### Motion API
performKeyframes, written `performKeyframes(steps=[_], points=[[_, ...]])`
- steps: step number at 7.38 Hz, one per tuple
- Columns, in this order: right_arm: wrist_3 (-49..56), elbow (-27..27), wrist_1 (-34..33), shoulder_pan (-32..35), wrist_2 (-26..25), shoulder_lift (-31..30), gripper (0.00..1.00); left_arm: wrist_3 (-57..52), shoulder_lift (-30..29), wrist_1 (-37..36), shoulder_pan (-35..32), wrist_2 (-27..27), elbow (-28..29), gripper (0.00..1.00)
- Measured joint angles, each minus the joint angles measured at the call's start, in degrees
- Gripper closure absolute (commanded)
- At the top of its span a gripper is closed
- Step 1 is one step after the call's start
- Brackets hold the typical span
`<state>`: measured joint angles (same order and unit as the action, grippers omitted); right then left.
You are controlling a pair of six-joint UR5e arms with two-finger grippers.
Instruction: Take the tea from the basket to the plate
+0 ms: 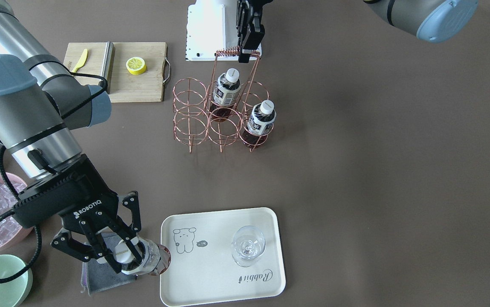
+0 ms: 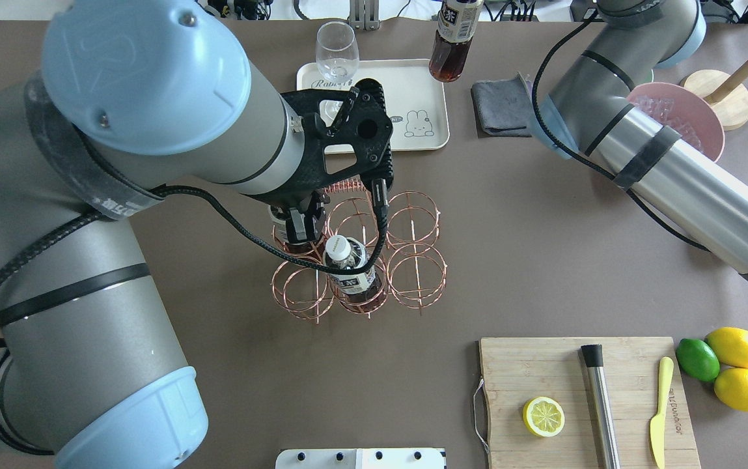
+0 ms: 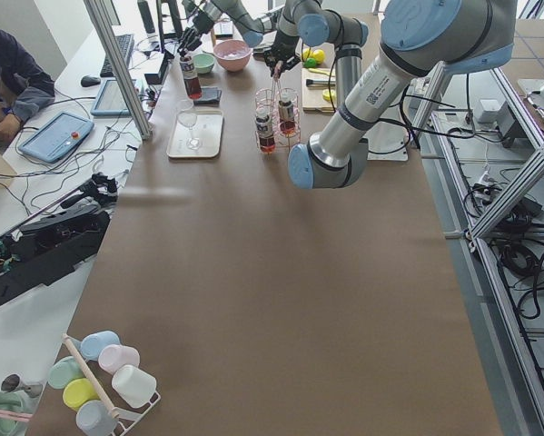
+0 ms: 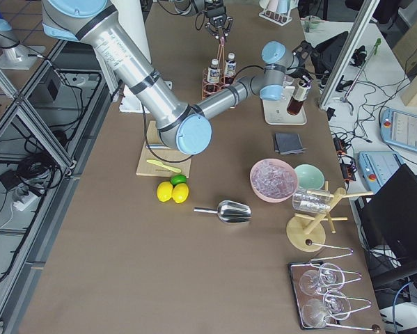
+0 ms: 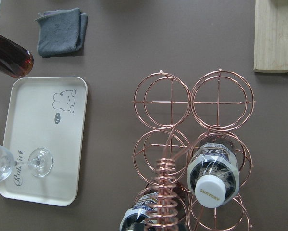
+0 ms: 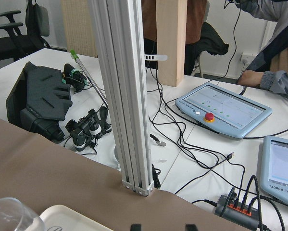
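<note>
Worryingly, right gripper [image 1: 129, 256] grasps the clear brown-tea bottle [image 1: 153, 256] by the cream rectangular tray's [image 1: 210, 279] rim; lowered there, it could topple.

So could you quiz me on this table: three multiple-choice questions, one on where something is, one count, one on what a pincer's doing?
1. How many bottles stand in the basket? A. one B. two C. three
2. The right pincer is: A. open B. shut on the basket C. shut on tea
3. The glass stands: A. on the plate B. in the basket C. in the right pincer
Answers: 1 B, two white caps show in the rings; 2 C, it clamps the tea; 3 A, its foot rests on the cream surface.
</note>
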<state>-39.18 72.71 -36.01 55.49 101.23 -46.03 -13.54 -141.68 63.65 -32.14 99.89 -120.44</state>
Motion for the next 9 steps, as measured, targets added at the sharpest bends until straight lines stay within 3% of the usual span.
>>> performKeyframes(steps=[4,8,9], points=[[0.0,-6.9,1.5,-5.2,-10.0,3.6,1.00,-5.3,-1.5,-4.8,-6.5,0.6,-1.0,1.00],[0.0,-8.7,1.8,-9.2,-14.1,4.8,1.00,-13.7,0.1,-6.0,-16.5,6.3,-0.7,1.00],[-0.1,-8.7,1.8,-9.9,-14.3,4.8,0.01,-17.0,1.7,-6.0,-21.1,9.5,0.0,1.00]])
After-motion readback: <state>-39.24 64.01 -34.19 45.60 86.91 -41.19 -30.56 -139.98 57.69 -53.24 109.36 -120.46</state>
